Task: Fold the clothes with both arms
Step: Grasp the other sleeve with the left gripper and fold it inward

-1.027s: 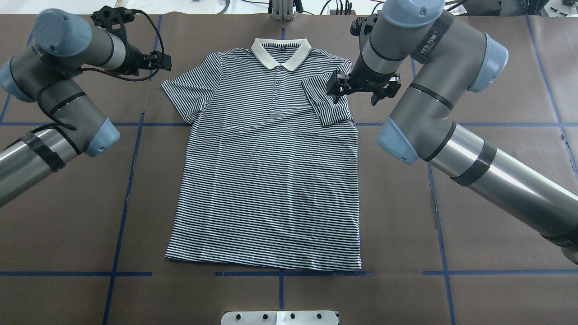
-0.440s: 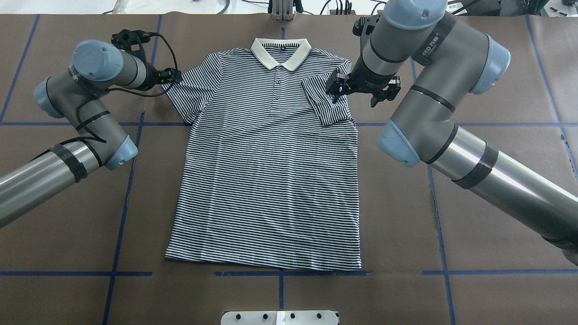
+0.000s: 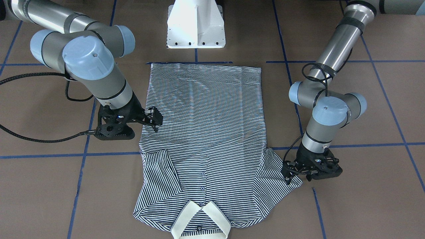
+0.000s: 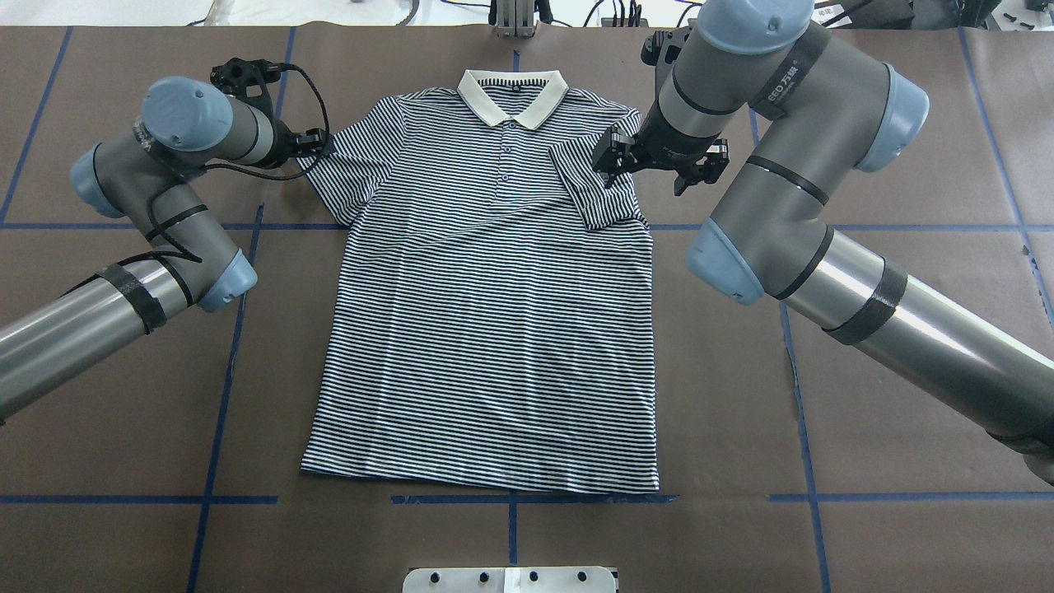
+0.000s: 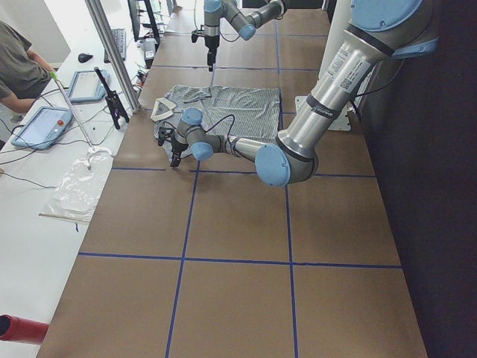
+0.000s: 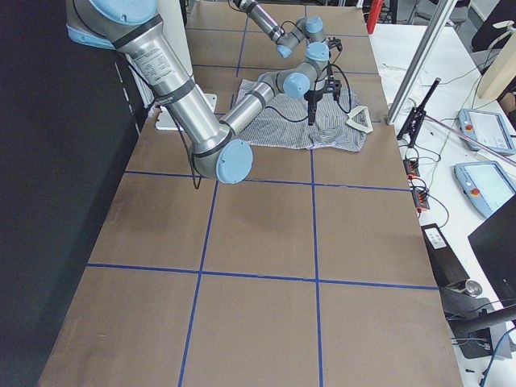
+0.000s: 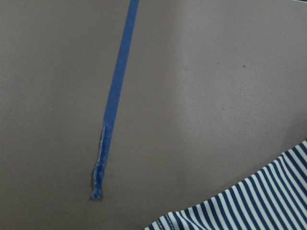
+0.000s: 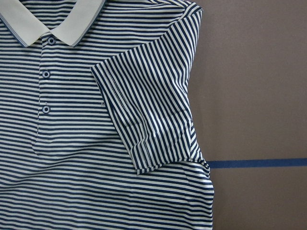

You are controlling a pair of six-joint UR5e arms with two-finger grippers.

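Note:
The striped polo shirt (image 4: 494,329) lies flat and face up on the brown table, with its cream collar (image 4: 512,95) at the far edge. One sleeve (image 4: 597,189) is folded in over the chest and shows large in the right wrist view (image 8: 148,110). My right gripper (image 4: 613,161) hovers well above that folded sleeve, open and holding nothing. The other sleeve (image 4: 346,169) lies spread out. My left gripper (image 3: 298,179) is low at that sleeve's outer edge, open, its fingertips (image 3: 288,180) at the hem. In the left wrist view only a corner of that sleeve (image 7: 259,206) shows.
Blue tape lines (image 4: 239,329) cross the brown table cover. The white pedestal base (image 3: 196,26) stands at the near hem side. A metal post (image 4: 515,21) is beyond the collar. A person (image 5: 19,67) sits at a side bench with tablets.
My left arm has swung in and down, bringing its gripper from off the shirt to the spread sleeve's outer edge. The right arm has hardly moved.

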